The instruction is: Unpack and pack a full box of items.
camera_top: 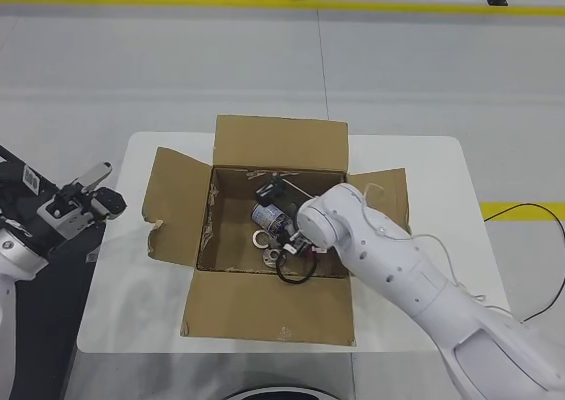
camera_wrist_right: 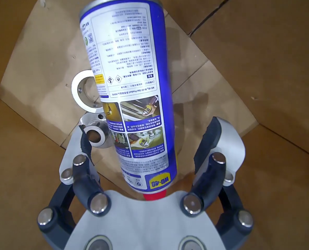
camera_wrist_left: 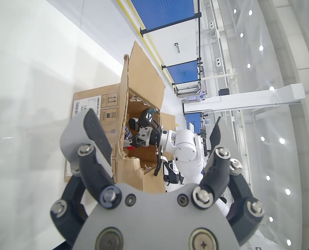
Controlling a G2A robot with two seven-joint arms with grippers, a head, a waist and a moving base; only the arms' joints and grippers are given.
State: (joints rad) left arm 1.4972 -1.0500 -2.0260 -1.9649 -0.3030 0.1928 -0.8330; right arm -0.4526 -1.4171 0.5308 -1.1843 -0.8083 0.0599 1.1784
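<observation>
An open cardboard box [camera_top: 267,305] stands on the white table [camera_top: 432,170]. On its floor [camera_wrist_right: 235,53] lies a blue and white spray can [camera_wrist_right: 133,92] with a red cap, seen from above as a small blue can [camera_top: 268,214]. My right gripper [camera_wrist_right: 148,141] is down inside the box and open, one finger on each side of the can, with a gap at one finger. Beside the can lie a flat metal ring [camera_wrist_right: 82,89] and a metal bushing [camera_wrist_right: 96,135]. My left gripper [camera_top: 90,193] hangs open and holds nothing, off the table's left edge.
A black cable loop [camera_top: 293,272] and a dark part [camera_top: 267,187] on my right wrist also show over the box. All its flaps are folded outward; the left flap [camera_top: 175,205] is torn. The left wrist view looks at the box's side [camera_wrist_left: 97,105] and at the right arm [camera_wrist_left: 183,147] inside it.
</observation>
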